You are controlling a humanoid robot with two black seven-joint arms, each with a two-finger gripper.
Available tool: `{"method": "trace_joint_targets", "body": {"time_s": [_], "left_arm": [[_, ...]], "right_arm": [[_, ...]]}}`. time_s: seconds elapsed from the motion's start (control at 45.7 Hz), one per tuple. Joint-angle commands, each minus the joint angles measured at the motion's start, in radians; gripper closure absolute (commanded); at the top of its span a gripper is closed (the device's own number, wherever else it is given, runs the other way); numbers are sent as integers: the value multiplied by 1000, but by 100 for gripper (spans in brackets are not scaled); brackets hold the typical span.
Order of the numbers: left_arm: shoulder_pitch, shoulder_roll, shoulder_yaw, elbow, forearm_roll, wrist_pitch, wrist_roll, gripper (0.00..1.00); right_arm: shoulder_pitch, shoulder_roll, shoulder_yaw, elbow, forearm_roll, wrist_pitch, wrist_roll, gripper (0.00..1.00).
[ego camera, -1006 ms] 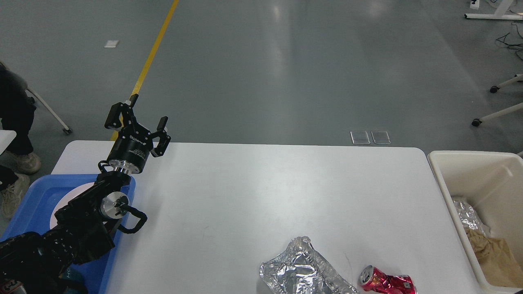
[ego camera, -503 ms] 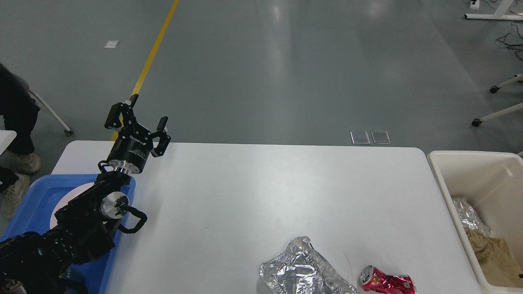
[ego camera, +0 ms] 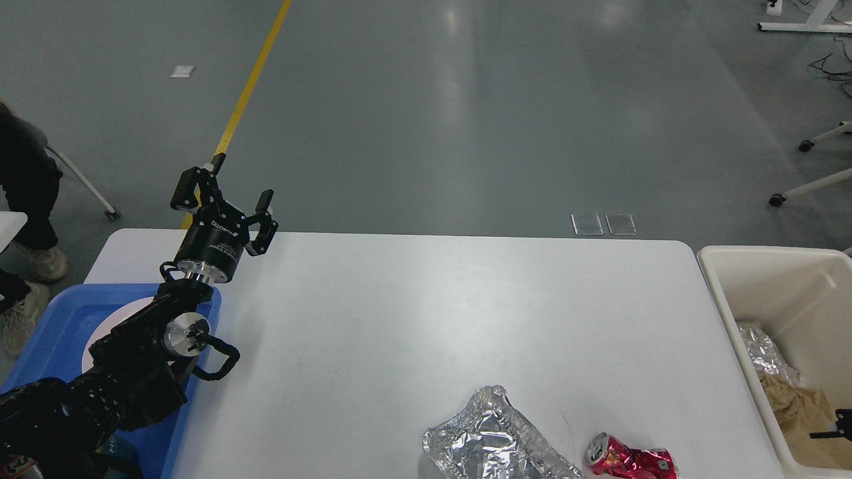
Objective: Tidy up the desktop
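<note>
The white desktop [ego camera: 413,306] fills the middle of the head view. A crumpled sheet of silver foil [ego camera: 489,439] lies near its front edge, and a crushed red can [ego camera: 629,460] lies just to the right of the foil. My left gripper [ego camera: 239,181] is held up over the desktop's far left corner, open, with nothing between its fingers. It is far from the foil and the can. A small black part of my right gripper [ego camera: 835,426] shows at the right edge, over the bin; its fingers cannot be told apart.
A cream bin [ego camera: 732,293] stands off the desktop's right end, with foil and brown paper inside. A blue tray [ego camera: 46,332] with a white plate sits at the left under my left arm. A person's legs [ego camera: 26,199] are at the far left.
A small black part of my right arm has come into view at the right edge over the bin. The left arm, foil and can have not moved.
</note>
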Motion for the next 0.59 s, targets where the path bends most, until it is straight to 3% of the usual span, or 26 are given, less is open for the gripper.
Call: {"method": "trace_joint_targets", "body": {"time_s": [0.0,0.241,0.569], "left_arm": [[0,0,0,0,1,0,0,4],[0,0,0,0,1,0,0,3],[0,0,0,0,0,0,0,3]], "right_arm": [[83,79,2,-6,-233,-2,0,0],[152,142,3,-6,-354,-2,0,0],[174,96,9,-6,-363,-2,0,0]]}}
